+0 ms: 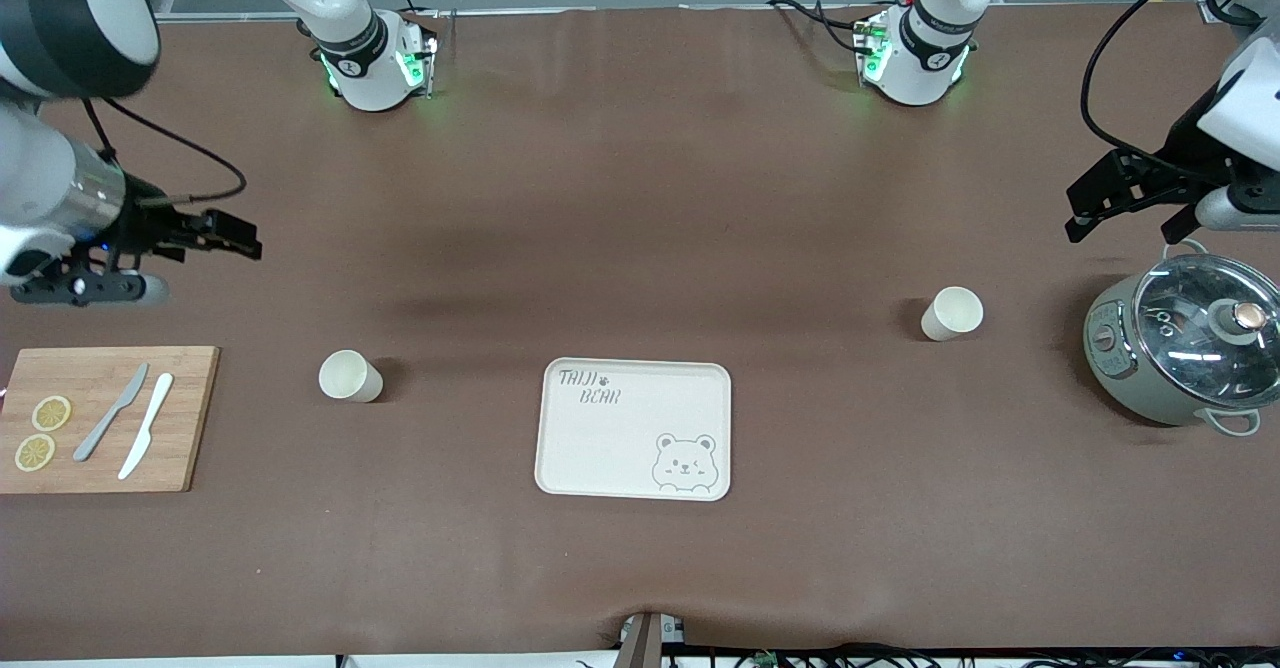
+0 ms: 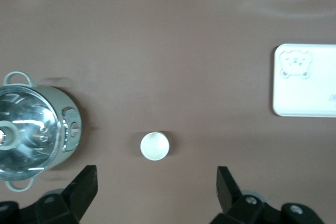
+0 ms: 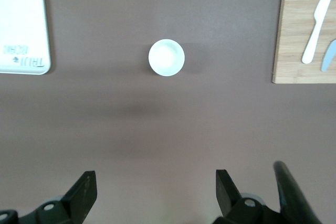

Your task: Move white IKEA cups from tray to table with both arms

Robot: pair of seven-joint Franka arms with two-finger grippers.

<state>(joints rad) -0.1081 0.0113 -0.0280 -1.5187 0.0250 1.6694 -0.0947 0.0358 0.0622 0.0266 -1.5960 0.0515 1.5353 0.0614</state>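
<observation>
Both small off-white tapered cups stand upright on the brown table, off the cream bear-print tray (image 1: 636, 428); one (image 1: 351, 376) ahead of the right gripper's (image 3: 155, 190) spread, empty fingers, the other (image 1: 952, 313) ahead of the left gripper's (image 2: 156, 184) spread fingers; likely light, rigid, smooth; pinch across the wall below the rim.

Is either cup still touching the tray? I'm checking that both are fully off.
Apart. The front view shows bare table between the tray and each cup; both stand on the table.
</observation>
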